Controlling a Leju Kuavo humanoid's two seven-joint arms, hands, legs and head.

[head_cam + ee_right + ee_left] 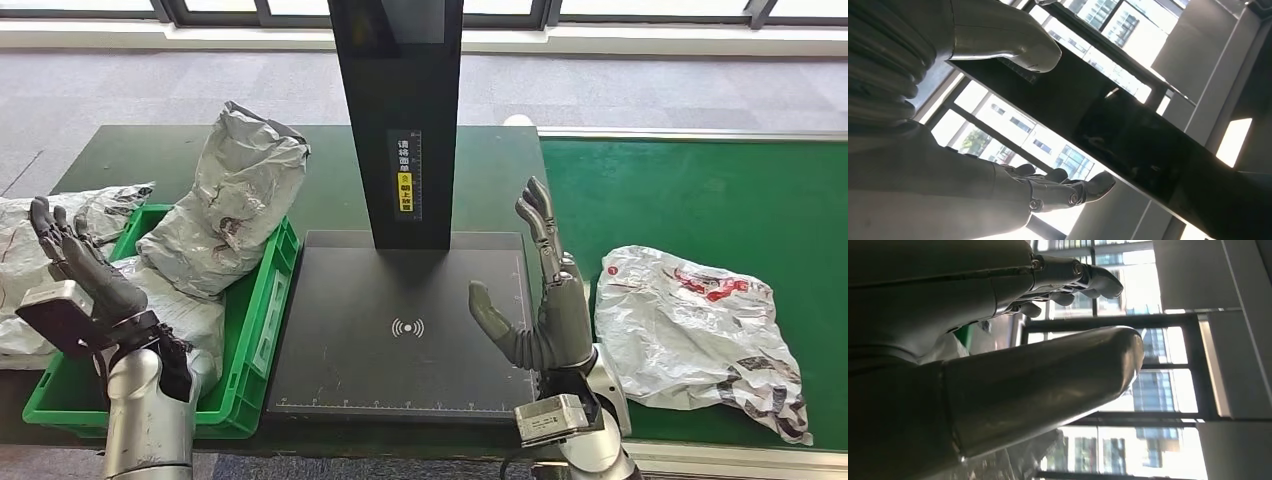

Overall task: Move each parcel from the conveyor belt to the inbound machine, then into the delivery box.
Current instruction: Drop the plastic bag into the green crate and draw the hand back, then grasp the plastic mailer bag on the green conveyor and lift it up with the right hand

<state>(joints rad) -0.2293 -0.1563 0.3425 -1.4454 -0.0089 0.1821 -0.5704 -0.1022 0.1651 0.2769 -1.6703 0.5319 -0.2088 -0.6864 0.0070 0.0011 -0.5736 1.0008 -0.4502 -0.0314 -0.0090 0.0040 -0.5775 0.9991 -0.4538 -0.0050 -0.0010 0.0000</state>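
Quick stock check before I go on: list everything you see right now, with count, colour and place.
Parcel on belt: one, white with red and black print, beside the right hand.
Belt: one, green, right of the machine.
Machine: one, black plate with upright post, centre.
Box: one, green, left of the machine.
Grey parcels: two in the box, one leaning upright.
Parcels left of the box: grey-white, count unclear.
Left hand: open, over the box.
Right hand: open, raised over the plate's right edge.

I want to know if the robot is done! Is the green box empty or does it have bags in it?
Not empty. The green plastic crate holds grey plastic parcel bags, one standing tall above its rim.
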